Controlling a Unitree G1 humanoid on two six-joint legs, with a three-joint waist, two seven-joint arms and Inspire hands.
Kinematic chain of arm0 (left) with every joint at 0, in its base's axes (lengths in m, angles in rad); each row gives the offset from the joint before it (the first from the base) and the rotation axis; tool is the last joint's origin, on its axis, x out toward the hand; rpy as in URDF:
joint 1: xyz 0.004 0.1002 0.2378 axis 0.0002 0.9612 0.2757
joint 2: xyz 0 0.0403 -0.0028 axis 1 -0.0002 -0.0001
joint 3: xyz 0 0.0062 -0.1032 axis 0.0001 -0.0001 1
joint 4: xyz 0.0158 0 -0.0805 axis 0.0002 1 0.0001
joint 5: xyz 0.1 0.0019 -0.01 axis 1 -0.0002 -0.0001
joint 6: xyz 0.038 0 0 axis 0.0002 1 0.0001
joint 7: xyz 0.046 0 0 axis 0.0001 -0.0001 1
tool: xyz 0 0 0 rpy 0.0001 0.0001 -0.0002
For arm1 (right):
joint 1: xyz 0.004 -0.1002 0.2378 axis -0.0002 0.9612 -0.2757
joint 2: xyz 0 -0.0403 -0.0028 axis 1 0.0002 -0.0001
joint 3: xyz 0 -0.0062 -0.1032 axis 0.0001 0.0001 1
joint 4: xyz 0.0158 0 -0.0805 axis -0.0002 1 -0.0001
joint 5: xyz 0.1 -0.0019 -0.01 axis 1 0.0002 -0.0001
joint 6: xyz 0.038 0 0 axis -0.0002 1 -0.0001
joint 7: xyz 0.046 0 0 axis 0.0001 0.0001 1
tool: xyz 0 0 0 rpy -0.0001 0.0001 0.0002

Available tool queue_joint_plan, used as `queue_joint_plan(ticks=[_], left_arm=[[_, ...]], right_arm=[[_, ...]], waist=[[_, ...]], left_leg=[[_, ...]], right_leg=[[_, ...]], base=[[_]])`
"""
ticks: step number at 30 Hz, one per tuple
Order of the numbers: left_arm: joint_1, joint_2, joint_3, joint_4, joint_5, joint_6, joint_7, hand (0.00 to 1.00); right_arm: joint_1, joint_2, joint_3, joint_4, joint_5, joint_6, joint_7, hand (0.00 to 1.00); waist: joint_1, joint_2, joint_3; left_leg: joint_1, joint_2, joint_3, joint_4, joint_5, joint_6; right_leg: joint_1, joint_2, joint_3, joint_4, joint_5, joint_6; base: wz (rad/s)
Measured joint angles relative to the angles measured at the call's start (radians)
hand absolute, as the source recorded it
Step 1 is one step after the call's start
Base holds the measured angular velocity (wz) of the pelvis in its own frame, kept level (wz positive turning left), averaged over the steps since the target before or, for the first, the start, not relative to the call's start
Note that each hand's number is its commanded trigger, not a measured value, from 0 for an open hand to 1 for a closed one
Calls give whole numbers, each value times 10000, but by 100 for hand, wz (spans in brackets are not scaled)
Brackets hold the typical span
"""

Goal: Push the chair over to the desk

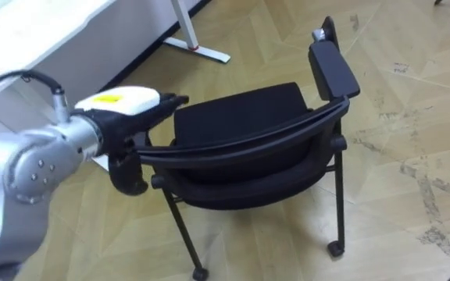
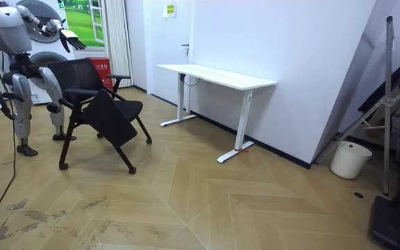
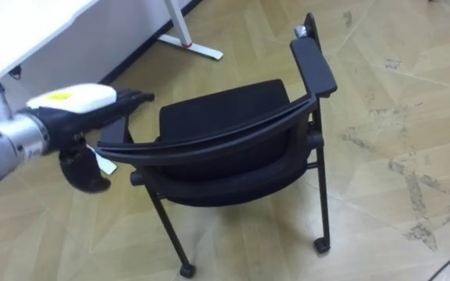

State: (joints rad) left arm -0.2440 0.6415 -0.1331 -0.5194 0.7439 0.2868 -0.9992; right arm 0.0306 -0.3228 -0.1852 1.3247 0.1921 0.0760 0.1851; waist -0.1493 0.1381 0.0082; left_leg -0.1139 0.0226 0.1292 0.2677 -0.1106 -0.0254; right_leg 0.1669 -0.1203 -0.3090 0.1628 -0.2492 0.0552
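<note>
A black chair [image 1: 241,117] with armrests and castors stands on the parquet just in front of me, its curved backrest [image 1: 244,147] nearest to me and its seat facing away. My left hand [image 1: 127,105] reaches in from the left at the backrest's left end, over the left armrest. Its fingers [image 1: 170,101] are straight and point across the chair, with the thumb hanging below the rail. In the room view I stand behind the chair [image 2: 96,97] with the left hand [image 2: 68,38] held out over it, and my right hand [image 2: 0,104] hangs at my side.
A white desk [image 2: 217,76] stands by the wall beyond the chair, and its foot [image 1: 199,50] lies on the floor a short way ahead. A white bucket [image 2: 344,160] and folded frames [image 2: 394,90] are at the room view's far right. Open parquet lies to the chair's right.
</note>
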Motion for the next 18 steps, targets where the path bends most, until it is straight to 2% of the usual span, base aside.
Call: queue_joint_plan(ticks=[3,5,8,11,13,15,16,17,18], left_arm=[[-472,305,2,-278,-335,49,-338,0],[-521,395,2,-466,-423,54,-391,0],[-517,383,-14,-507,-421,44,-386,0],[-470,343,-15,-415,-422,-113,-222,0],[-325,139,-12,-142,-415,-262,135,0],[-77,-424,-11,533,-285,-466,608,0],[20,-568,-11,743,-228,-513,747,0],[219,-865,-12,1236,-70,-595,1017,0],[361,-1174,-11,1798,56,-668,1298,0]], right_arm=[[102,-22,-23,-8,0,3,0,0],[104,-20,-17,-17,2,12,-1,0],[46,-22,3,-12,0,-14,-112,0],[-2,-17,234,15,84,-24,-329,0],[-2,-8,485,-19,138,-42,-424,0],[-2,12,629,-10,215,-98,-526,0],[-10,29,692,-10,239,-119,-585,0],[-7,68,778,-31,380,-136,-706,0],[25,108,779,-64,471,-142,-800,0]], waist=[[129,1,-1],[166,1,-1],[162,-1,0],[133,-42,29],[137,-114,80],[159,-276,189],[156,-329,218],[143,-445,247],[141,-555,243]], left_leg=[[-3,0,12,17,-1,4],[0,0,13,20,-1,4],[8,0,-6,26,-1,5],[18,9,1,25,1,6],[60,14,16,13,3,7],[112,23,50,-9,5,10],[111,28,57,-9,5,10],[87,34,70,-11,9,13],[8,38,71,-1,10,15]], right_leg=[[-12,-6,33,11,-8,12],[-26,-8,61,34,-9,14],[-22,0,71,69,-8,13],[-25,0,64,89,-8,12],[-9,-1,65,94,-8,12],[0,-1,80,98,-8,12],[-10,1,87,99,-8,12],[-45,7,108,102,-8,12],[-115,16,121,97,-8,12]], base=[[0],[0],[0],[0],[-2],[-6],[-6],[0],[0]])
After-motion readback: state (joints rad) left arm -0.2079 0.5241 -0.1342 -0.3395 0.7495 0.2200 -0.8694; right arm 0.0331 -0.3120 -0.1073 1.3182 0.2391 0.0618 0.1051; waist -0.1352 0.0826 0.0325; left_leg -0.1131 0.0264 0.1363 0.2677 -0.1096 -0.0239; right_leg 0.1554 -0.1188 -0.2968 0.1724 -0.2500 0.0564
